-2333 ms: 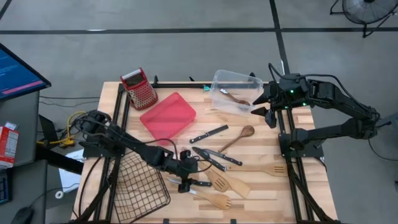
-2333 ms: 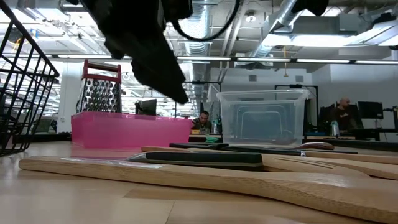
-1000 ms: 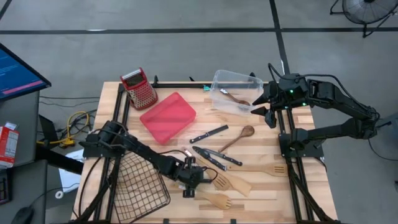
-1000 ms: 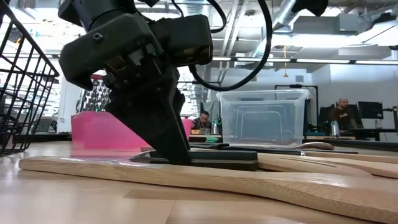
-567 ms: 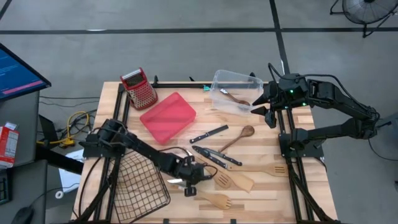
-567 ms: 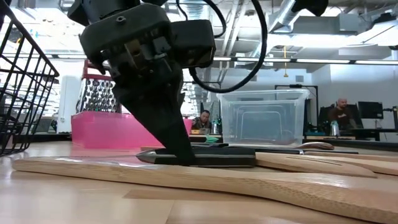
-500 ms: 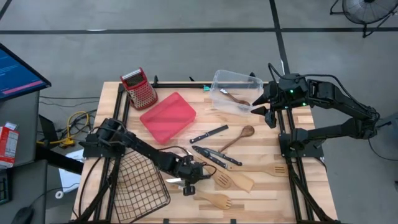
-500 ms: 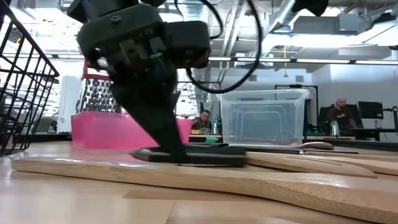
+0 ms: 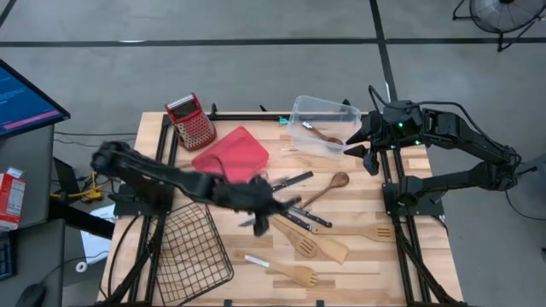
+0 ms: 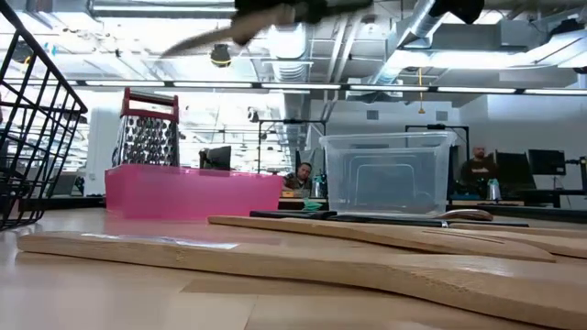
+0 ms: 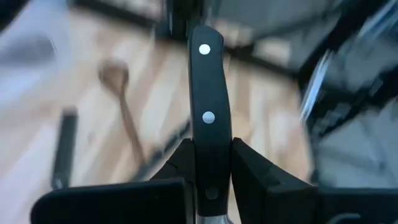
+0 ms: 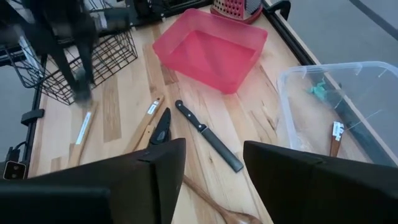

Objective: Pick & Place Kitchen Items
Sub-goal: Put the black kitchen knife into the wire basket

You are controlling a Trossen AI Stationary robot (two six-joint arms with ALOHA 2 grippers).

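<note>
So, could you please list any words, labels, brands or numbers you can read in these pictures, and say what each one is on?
No text can be read anywhere.
White sticker on the wooden utensil nearest the front edge: too small to read.
White tag on the wooden utensil in the clear plastic bin: too small to read.
Blue monitor screen left of the table: lines of text, too small to read.
Black knife handle in the left gripper: rivets only, no marking.

four knives (image 9: 287, 182), five wooden utensils (image 9: 319, 249)
</note>
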